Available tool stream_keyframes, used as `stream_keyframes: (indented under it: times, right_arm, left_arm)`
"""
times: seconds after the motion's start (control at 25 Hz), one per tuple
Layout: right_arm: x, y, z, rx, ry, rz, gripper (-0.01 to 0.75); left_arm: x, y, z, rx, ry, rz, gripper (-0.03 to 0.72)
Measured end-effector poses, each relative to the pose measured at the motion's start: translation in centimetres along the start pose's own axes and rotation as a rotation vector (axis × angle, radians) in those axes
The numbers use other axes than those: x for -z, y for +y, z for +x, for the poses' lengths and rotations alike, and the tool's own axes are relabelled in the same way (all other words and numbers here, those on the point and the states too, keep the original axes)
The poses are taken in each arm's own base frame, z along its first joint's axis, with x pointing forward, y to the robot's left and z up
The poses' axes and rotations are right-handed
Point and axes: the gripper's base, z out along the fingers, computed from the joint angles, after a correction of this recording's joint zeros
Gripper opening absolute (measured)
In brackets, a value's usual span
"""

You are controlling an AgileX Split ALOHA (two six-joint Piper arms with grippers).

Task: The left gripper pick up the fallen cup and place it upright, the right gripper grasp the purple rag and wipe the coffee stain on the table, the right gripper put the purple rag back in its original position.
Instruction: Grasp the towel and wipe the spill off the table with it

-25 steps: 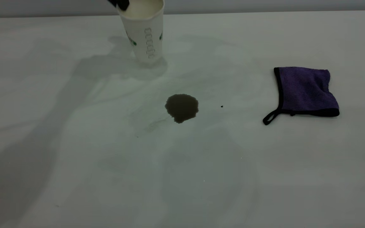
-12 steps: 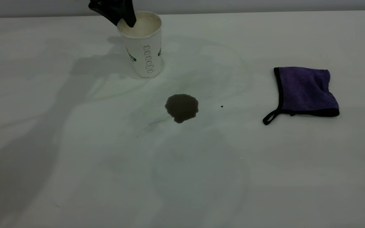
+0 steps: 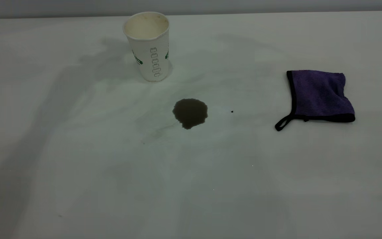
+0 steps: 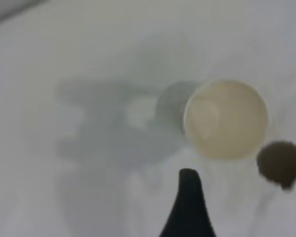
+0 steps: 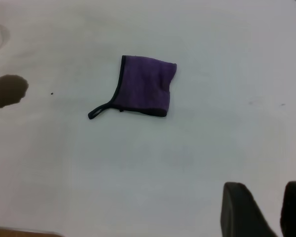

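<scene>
White table (image 3: 78,166) carries one upright paper cup (image 3: 148,46), green print unreadable, cream inside, holding nothing. One coffee stain (image 3: 190,113) lies just before it; one purple rag (image 3: 318,96) sits well right. Left gripper (image 4: 187,207) hovers above the cup, grip unclear. Right gripper (image 5: 266,210) stands spread.

Above the cup (image 4: 226,120), only one dark fingertip (image 4: 188,178) of the left gripper shows, its grip state unreadable, while the right gripper (image 5: 266,207), well away from the purple rag (image 5: 145,85), is cut off at the frame edge.
</scene>
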Motion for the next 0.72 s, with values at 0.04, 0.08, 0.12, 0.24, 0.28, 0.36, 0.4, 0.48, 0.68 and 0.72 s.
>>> stream_keyframes:
  times: [0.04,0.08,0.12,0.24,0.28,0.36,0.4,0.48,0.68,0.72]
  right_arm:
    - [0.0,0.0,0.0,0.0,0.0,0.0,0.237]
    - [0.0,0.0,0.0,0.0,0.0,0.0,0.237]
    - [0.0,0.0,0.0,0.0,0.0,0.0,0.237]
    - [0.0,0.0,0.0,0.0,0.0,0.0,0.237]
    - [0.0,0.0,0.0,0.0,0.0,0.0,0.237]
    - [0.0,0.0,0.0,0.0,0.0,0.0,0.237]
    - [0.0,0.0,0.0,0.0,0.0,0.0,0.237]
    - [0.0,0.0,0.0,0.0,0.0,0.0,0.237]
    - [0.0,0.0,0.0,0.0,0.0,0.0,0.237]
    - [0.0,0.0,0.0,0.0,0.0,0.0,0.237]
  left_arm:
    - [2.3,-0.2,0.2,-0.011,-0.008,-0.013,0.651]
    - [4.4,-0.5,0.5,-0.021,-0.014,-0.027,0.637]
    - [6.4,-0.7,0.8,-0.029,-0.025,-0.039,0.62]
    - [11.5,-1.2,1.5,-0.05,-0.098,-0.093,0.572]
    - [12.9,-1.4,1.7,-0.052,-0.123,-0.11,0.559]
    - [15.6,-1.7,2.5,-0.037,-0.172,-0.143,0.54]
    - [16.9,-1.8,3.0,-0.026,-0.19,-0.161,0.533]
    - [18.9,-2.1,4.3,-0.003,-0.215,-0.194,0.522]
    - [22.1,-3.3,10.4,0.087,-0.202,-0.224,0.498]
    - [22.0,-3.5,11.9,0.105,-0.18,-0.22,0.494]
